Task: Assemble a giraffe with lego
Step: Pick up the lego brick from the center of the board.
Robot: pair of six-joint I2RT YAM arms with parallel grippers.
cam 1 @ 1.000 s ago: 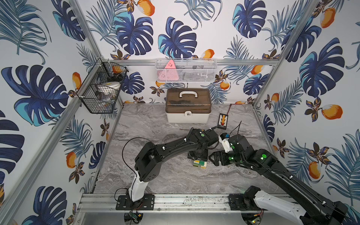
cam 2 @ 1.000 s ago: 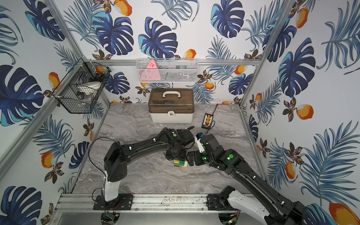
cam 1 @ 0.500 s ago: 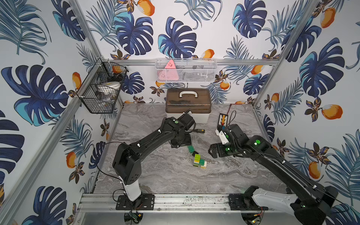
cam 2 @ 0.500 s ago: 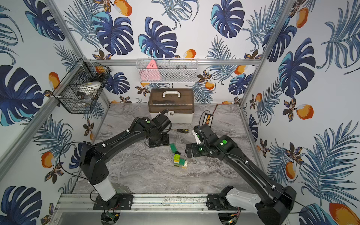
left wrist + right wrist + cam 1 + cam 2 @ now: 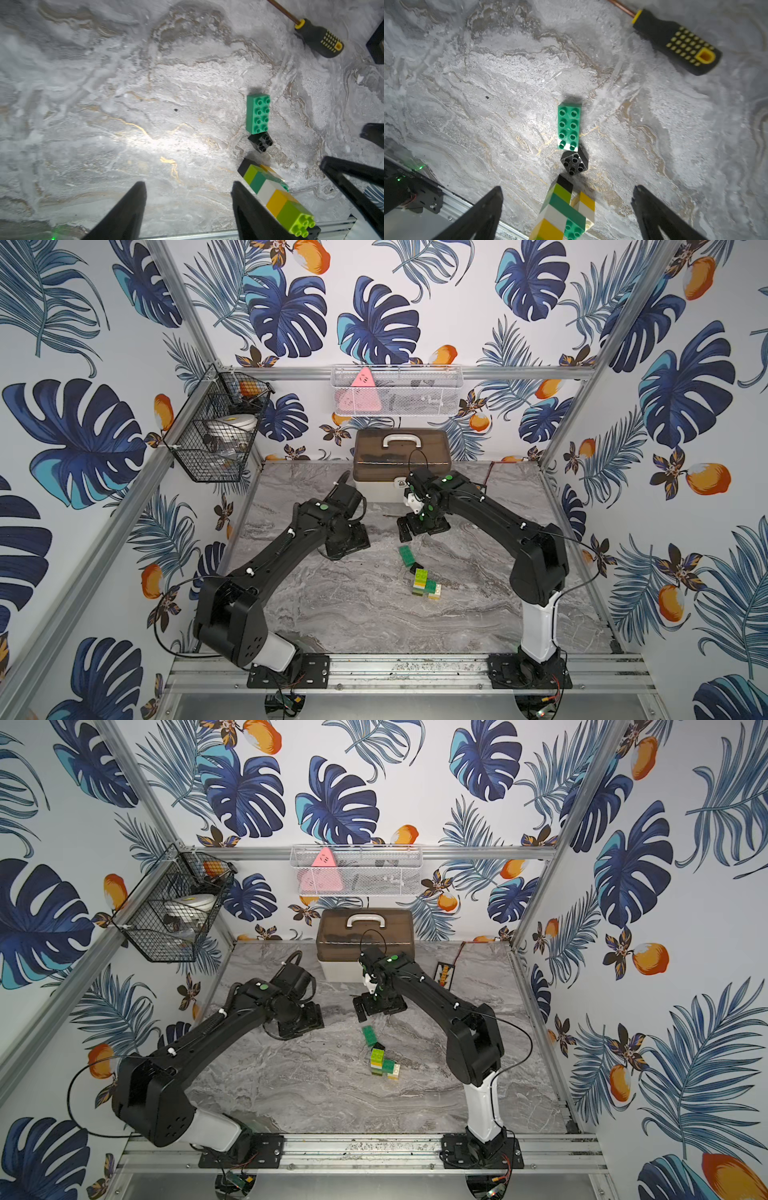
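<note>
Left wrist view is showing the left gripper (image 5: pixel 188 185) with its fingers (image 5: pixel 128 212) standing spread and nothing sitting between them but bare table (image 5: pixel 104 104). Past one finger the giraffe (image 5: pixel 272 197) is standing with its black end down and its lime studs up, striped lime, green, white and yellow. Beyond it a black brick (image 5: pixel 260 142) is sitting studs up, and a green brick (image 5: pixel 258 113) is lying just beside that, end toward it. Farther off a screwdriver (image 5: pixel 318 38) is lying apart from the bricks. The right gripper (image 5: pixel 566 188) is hanging with its fingers spread wide as well, gripping nothing. In the right wrist view the giraffe is showing in the gap between them, but lower, on the table. In both top views the two grippers are hovering apart from each other and clear of the giraffe, which is standing nearer the front rail, between the arms. A box (image 5: pixel 401 456) is sitting behind them at the back wall.
</note>
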